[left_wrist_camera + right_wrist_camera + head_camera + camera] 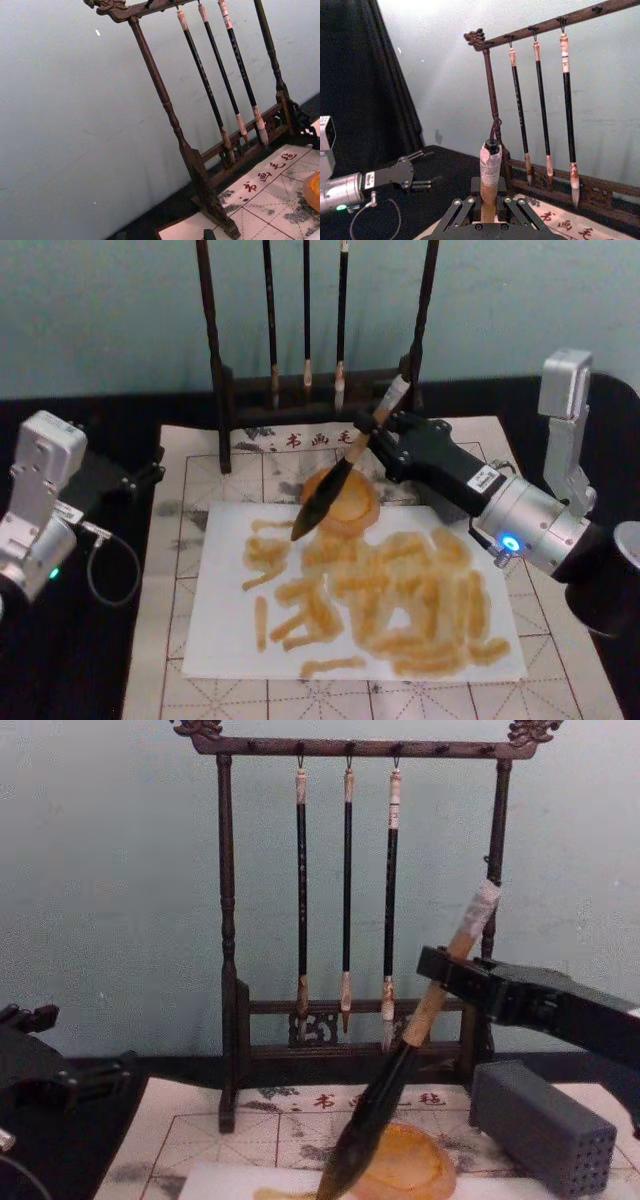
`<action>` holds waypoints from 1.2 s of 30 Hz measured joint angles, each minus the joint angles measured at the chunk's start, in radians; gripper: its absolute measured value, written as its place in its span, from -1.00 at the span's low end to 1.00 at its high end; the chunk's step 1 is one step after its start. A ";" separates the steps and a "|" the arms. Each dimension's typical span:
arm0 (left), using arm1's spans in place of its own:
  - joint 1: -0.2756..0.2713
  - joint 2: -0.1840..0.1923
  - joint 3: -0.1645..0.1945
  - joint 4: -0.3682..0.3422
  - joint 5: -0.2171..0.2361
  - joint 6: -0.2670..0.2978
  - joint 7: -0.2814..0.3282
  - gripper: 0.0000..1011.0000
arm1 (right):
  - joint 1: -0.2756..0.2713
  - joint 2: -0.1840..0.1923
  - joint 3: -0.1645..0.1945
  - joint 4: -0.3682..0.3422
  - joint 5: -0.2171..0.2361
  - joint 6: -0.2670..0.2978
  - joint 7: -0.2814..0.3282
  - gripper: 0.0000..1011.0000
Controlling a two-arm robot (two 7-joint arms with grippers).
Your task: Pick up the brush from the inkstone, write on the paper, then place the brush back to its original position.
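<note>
The brush [345, 468] has a tan wooden handle and dark, wet-glossy bristles, and the right gripper [380, 437] is matt black plastic on a silvery metal wrist. The inkstone [352, 508] is glossy, translucent orange. The paper [228, 635] is matt white, and the rack [227, 920] is dark turned wood.

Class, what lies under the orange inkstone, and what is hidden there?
The inkstone rests at the far edge of the paper, over the gridded mat. How far the paper reaches beneath it is hidden. The tilted brush in the right gripper crosses above it.
</note>
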 joint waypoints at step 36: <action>0.000 0.000 0.000 0.000 0.000 0.000 0.000 0.98 | 0.079 -0.157 0.006 0.164 -0.094 -0.050 0.054 -0.63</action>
